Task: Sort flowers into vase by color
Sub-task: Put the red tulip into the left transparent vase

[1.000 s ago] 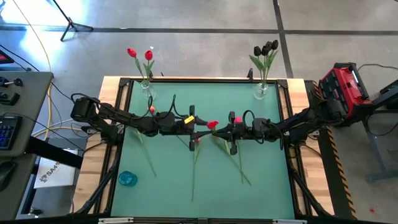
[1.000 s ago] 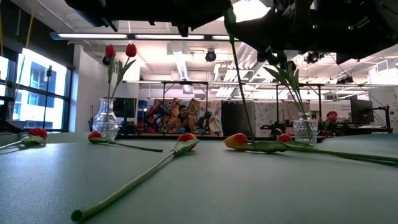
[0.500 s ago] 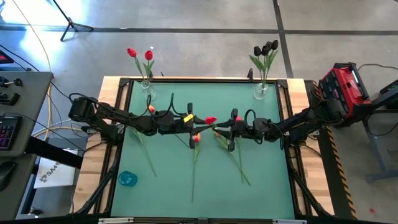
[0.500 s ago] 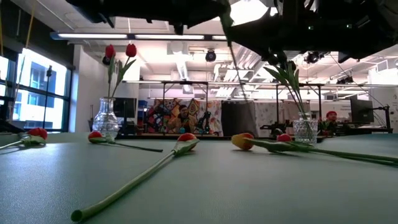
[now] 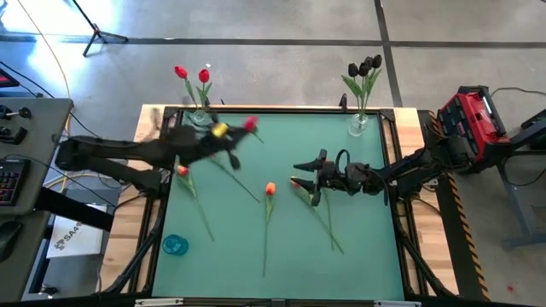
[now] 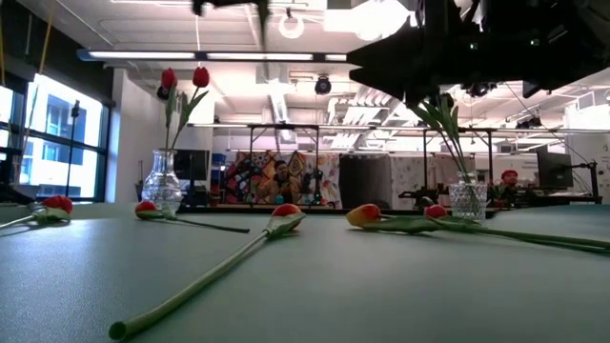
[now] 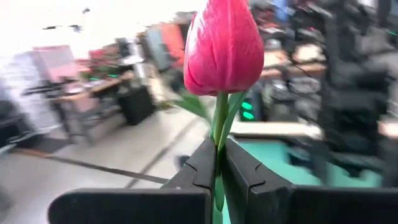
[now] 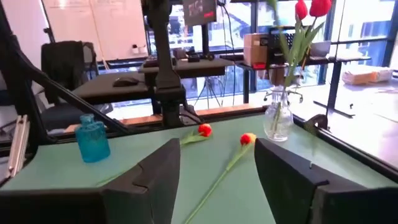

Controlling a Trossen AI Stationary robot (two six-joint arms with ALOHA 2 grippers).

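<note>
Left claw [image 7: 219, 165] clamped on red tulip [image 7: 222, 46] stem, head just above fingertips, right claw [image 8: 214, 165] wide

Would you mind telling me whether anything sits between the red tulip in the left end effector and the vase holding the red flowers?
Nothing visible does. The left end effector holds the red tulip just beside the red-flower vase.

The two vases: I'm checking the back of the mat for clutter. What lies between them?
In the high view, only the red tulip held by the left end effector lies between the red-tulip vase and the black-tulip vase.
</note>
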